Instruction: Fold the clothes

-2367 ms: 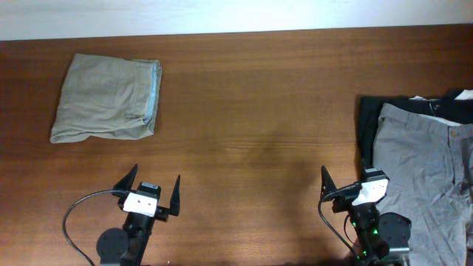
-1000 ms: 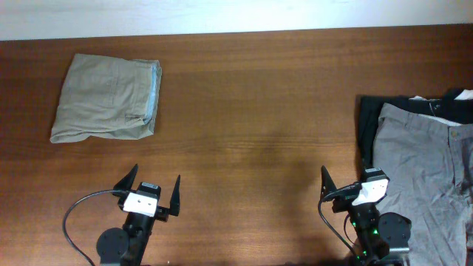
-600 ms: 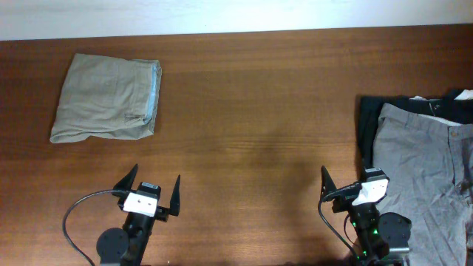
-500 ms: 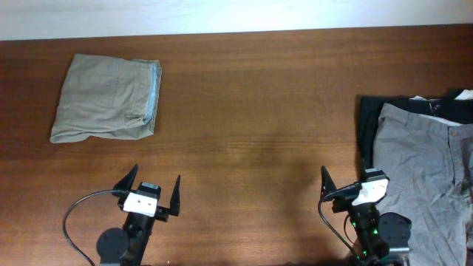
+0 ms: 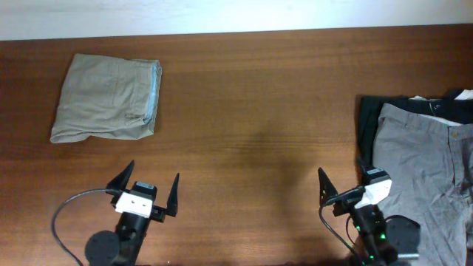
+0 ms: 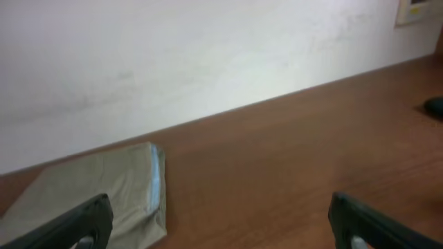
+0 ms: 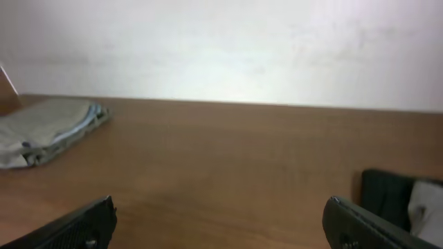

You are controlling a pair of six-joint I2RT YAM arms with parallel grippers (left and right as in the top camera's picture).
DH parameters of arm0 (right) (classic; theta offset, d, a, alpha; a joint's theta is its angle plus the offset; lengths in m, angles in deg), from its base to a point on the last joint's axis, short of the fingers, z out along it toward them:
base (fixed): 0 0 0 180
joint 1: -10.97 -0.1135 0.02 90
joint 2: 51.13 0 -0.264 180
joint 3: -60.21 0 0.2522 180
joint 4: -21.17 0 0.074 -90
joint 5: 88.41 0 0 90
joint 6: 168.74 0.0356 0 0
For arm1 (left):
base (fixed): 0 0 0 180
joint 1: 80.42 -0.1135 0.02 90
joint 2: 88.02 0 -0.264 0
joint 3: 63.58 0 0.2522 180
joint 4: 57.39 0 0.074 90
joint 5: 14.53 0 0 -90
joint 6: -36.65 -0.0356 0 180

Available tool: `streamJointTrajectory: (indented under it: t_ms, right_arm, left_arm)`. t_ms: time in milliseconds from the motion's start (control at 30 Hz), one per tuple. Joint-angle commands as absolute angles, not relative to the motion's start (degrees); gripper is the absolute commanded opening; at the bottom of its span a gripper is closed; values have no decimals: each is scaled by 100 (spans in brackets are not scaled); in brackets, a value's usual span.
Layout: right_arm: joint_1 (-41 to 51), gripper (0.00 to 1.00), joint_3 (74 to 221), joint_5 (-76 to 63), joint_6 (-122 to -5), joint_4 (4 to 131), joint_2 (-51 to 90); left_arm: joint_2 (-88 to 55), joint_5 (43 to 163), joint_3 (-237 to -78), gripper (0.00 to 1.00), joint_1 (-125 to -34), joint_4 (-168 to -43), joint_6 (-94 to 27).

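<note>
The wrinkled grey shorts (image 5: 425, 166) lie spread at the table's right edge, on top of a black garment (image 5: 403, 107). A corner of the black garment shows in the right wrist view (image 7: 387, 190). Folded khaki-beige shorts (image 5: 107, 96) lie at the far left, also in the left wrist view (image 6: 90, 194) and the right wrist view (image 7: 45, 128). My left gripper (image 5: 146, 185) is open and empty near the front edge, left of centre. My right gripper (image 5: 344, 177) is open and empty near the front edge, just left of the grey shorts.
A bit of white fabric (image 5: 462, 94) shows at the far right behind the black garment. A pale wall (image 6: 208, 48) runs along the table's far edge. A black cable (image 5: 66, 214) loops from the left arm's base.
Both grippers have risen slightly. The garments have not moved.
</note>
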State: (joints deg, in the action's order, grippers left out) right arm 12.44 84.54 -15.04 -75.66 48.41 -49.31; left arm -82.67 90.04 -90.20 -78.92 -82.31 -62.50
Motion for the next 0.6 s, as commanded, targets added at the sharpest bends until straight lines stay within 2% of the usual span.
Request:
streamJointTrajectory:
  t_ms: [0,133,300,433,567]
  right_arm:
    - [1288,99,9026,-1580,-7477,4917,-4432]
    - [1288,99,10124,-1584,-7243,5571,-2953]
    - [1288,99,12530,-1587,-7247,7424,-505]
    - [1288,99,14373,-1613,-7481,8838,986]
    - [1292,99,15184,-1453,-7540,9435,2068]
  left_arm:
    - [-7211,8964,-9814,99,-7871,-8445,-6195]
    - [-5393,8964,-11298,99,-7871,-9064,-6195]
    - [-2956,8986,-13851,99,-7871,-11223,-6195]
    - [-1955,9032,-14972,99,-7868,-12294,-6195]
    - [-1730,9826,-15059,99,-7871,-12296,-6195]
